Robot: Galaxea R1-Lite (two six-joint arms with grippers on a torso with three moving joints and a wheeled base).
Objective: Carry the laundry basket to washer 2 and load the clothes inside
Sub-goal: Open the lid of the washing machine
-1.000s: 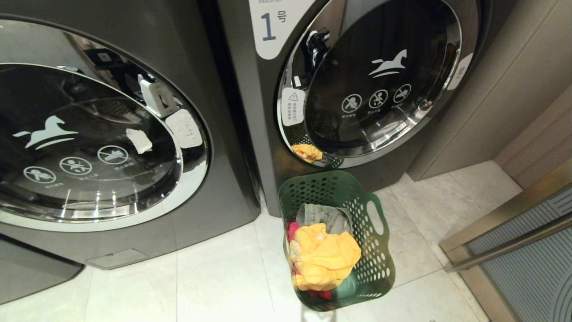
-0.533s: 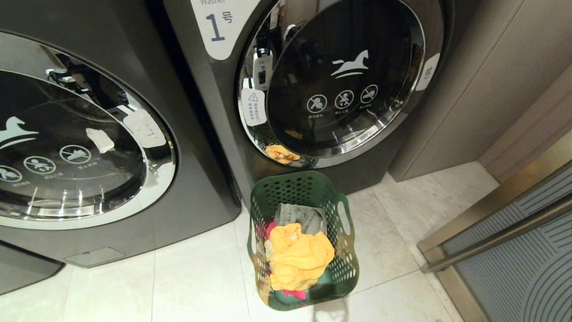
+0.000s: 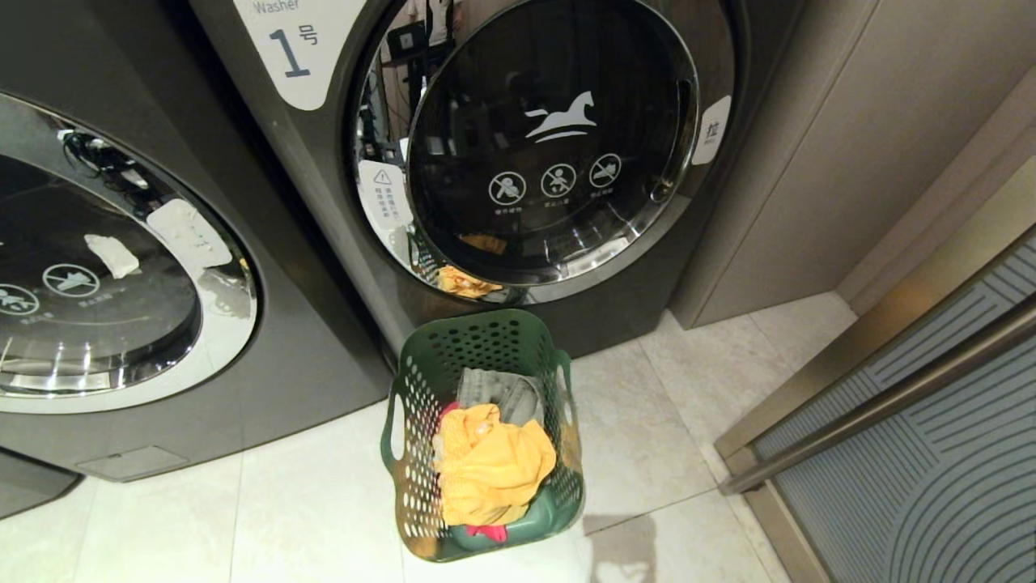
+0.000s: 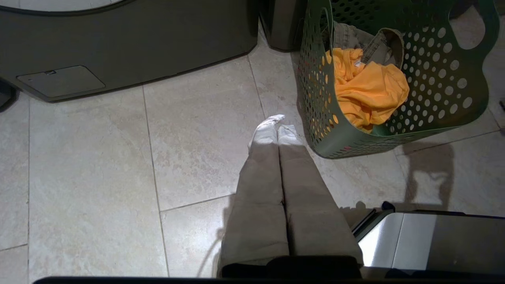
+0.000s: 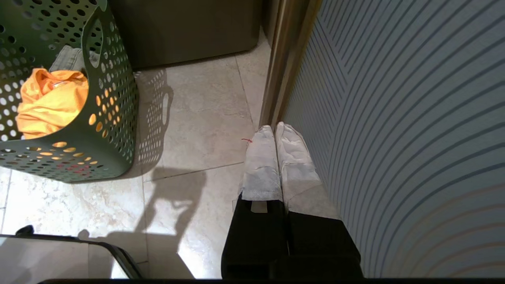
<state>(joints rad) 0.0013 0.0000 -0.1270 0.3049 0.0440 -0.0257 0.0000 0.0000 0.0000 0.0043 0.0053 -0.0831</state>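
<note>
The left-hand washer (image 3: pixel 97 267) runs off the head view's edge, its numeral label unseen. Inside the laundry basket (image 3: pixel 421 453), a yellow garment (image 3: pixel 494 465) buries all but a sliver of the pink-red garment (image 3: pixel 488 532). Warning sticker (image 3: pixel 386 202) text too small to read.

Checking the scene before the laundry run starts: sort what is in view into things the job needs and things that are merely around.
Belongs to the job:
- laundry basket on the floor tiles
- clothes in it: yellow garment, grey-green denim piece, pink-red garment
- left gripper and right gripper, both shut, empty

Merely around:
- washer labelled 1, door shut
- unlabelled washer
- ribbed panel
</note>
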